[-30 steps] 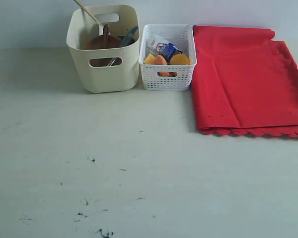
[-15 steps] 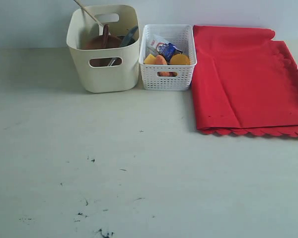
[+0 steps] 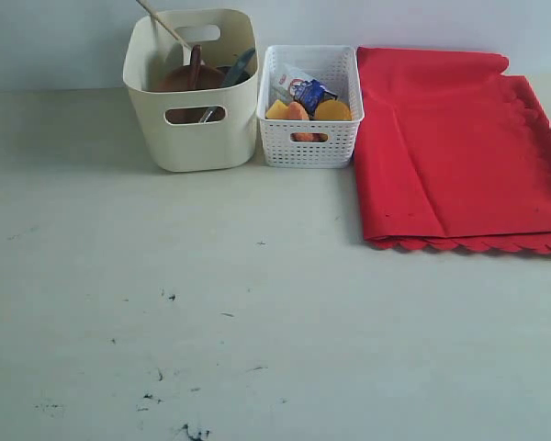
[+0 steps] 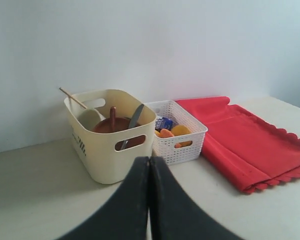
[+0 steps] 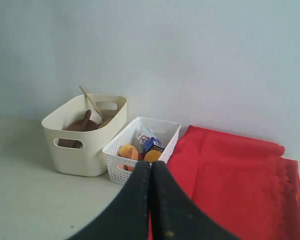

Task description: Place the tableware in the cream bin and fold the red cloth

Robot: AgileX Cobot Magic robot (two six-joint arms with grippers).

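Pale, scuffed tabletop filled the near ground, bare except for dark marks at 7 o'clock. Neither arm showed in the exterior view. Each wrist view showed its own jaws pressed flat together with nothing between them, the left gripper and the right gripper both well short of the bins. Farther back at 11 o'clock stood the cream bin, with the brown plate, dark spoon and knife inside it and a wooden-handled spoon leaning out over its rim. The white basket of food sat against it at 12 o'clock. The red cloth lay folded at 2 o'clock, just beside that basket, scalloped edge nearest. The job looked finished. Any further reach risked clipping the overhanging spoon handle, and tugging the cloth could shove the basket or spoil the fold.
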